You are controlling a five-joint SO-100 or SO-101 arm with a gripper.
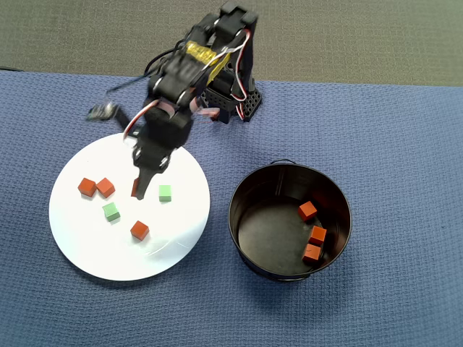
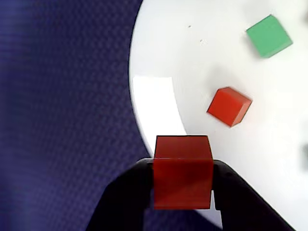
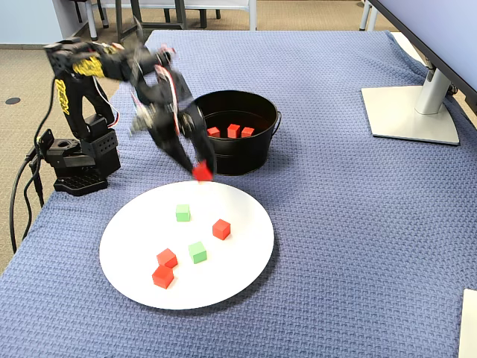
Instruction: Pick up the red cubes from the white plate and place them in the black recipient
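Three red cubes (image 1: 313, 233) are seen inside the black recipient (image 1: 249, 189) at right; a fourth cube (image 2: 183, 171) is pinched in the jaws above the white plate (image 1: 76, 246).

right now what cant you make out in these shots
- Held red cube: in the overhead view the gripper covers nearly all of it.
- Black pot: absent from the wrist view; in the fixed view its near wall hides part of the floor.
- White plate: wrist view's edges cut most of it off.
- Arm: motion-blurred in the fixed view.
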